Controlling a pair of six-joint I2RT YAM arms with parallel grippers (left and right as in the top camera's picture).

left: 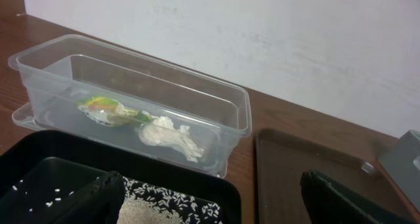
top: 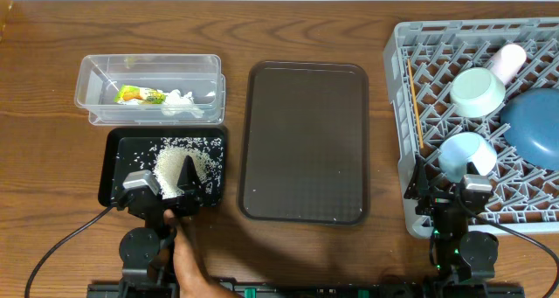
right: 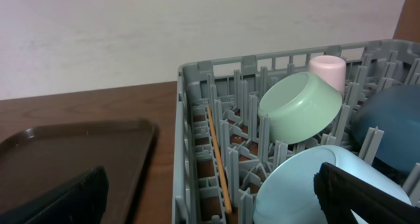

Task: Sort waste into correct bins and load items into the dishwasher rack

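Overhead, left gripper (top: 179, 183) poised above rice (top: 179, 154) in black tray (top: 112, 171), left of brown tray (top: 306, 141); right gripper (top: 454, 193) at rack (top: 410, 45), right of it.
Left wrist: jaws spread wide, empty; wrapper (left: 108, 111), tissue (left: 167, 137) in tub (left: 243, 112).
Right wrist: jaws likewise wide, empty; bowls (right: 298, 109), cup (right: 327, 69), stick (right: 218, 158), dish (right: 387, 125) racked.

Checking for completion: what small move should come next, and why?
Probably raise the open left gripper away from the shallow black rectangular tray: the loose white rice lies in it, the crumpled yellow-green wrapper and white tissue are in the clear plastic tub, nothing looks left to sort.
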